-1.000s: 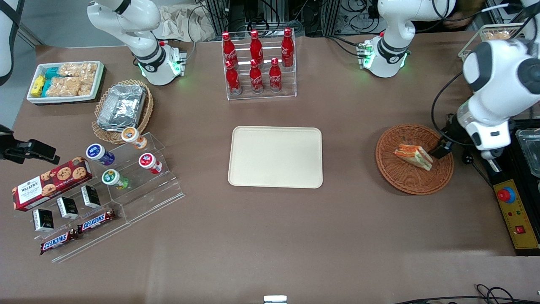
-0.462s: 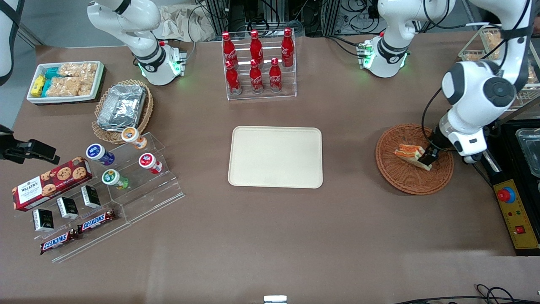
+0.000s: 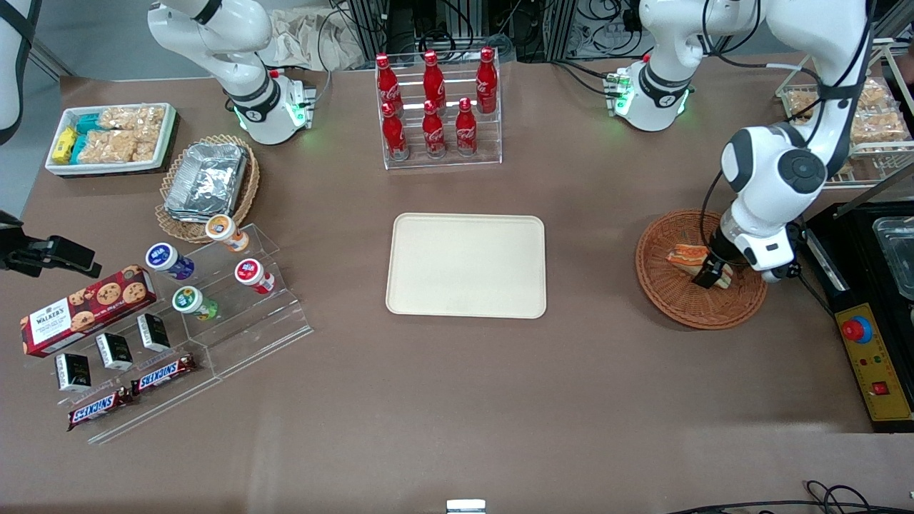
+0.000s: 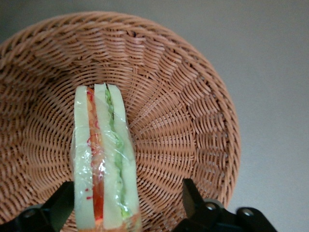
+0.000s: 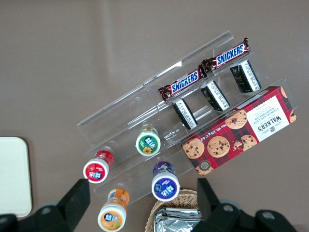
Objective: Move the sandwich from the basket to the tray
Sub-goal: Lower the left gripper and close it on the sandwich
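The sandwich [image 3: 684,255], a wrapped wedge of white bread with orange and green layers, lies in the reddish-brown wicker basket [image 3: 668,293] toward the working arm's end of the table. My left gripper [image 3: 710,273] is low over the basket, open, with its fingers either side of the sandwich's wide end. In the left wrist view the sandwich [image 4: 102,164] stands on edge between the two black fingers [image 4: 192,198], one close beside it, the other well apart, with the basket [image 4: 193,111] under it. The cream tray [image 3: 466,265] lies empty at the table's middle.
A rack of red cola bottles [image 3: 435,107] stands farther from the front camera than the tray. A black box with a red button [image 3: 867,357] lies beside the basket. A clear stand with small jars [image 3: 214,271] and snack bars lies toward the parked arm's end.
My left gripper has come down and moved in over the basket, from beside the sandwich to straddling its wide end. The sandwich has not moved.
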`<control>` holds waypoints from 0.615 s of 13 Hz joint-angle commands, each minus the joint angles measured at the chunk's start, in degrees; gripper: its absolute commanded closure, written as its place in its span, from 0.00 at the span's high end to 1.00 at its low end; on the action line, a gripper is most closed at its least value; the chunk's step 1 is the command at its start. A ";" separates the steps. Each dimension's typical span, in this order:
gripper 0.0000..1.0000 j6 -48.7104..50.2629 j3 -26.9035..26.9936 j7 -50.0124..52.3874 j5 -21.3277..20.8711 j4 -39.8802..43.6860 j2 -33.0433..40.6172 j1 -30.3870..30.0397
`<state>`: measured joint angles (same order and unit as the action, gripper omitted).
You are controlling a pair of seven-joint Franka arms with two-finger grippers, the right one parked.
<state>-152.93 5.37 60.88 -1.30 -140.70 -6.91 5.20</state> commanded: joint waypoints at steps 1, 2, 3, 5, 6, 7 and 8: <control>0.00 -2.28 -0.19 1.09 -0.02 -0.54 -1.09 -0.37; 0.00 -2.28 -0.19 1.09 0.07 -0.45 -1.18 -0.37; 0.00 -2.28 -0.19 1.09 0.07 -0.36 -0.83 -0.37; 0.00 -1.84 0.16 0.74 -0.02 0.16 0.13 -0.37; 0.00 -1.06 0.25 0.04 -0.02 0.51 1.79 -0.37; 0.00 2.95 0.25 -0.84 -0.45 1.30 3.90 -0.37; 0.00 8.39 0.17 -3.02 -0.46 3.48 5.57 -0.28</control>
<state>-151.95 5.60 60.41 -1.33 -139.27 -6.10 5.15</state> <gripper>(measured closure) 0.643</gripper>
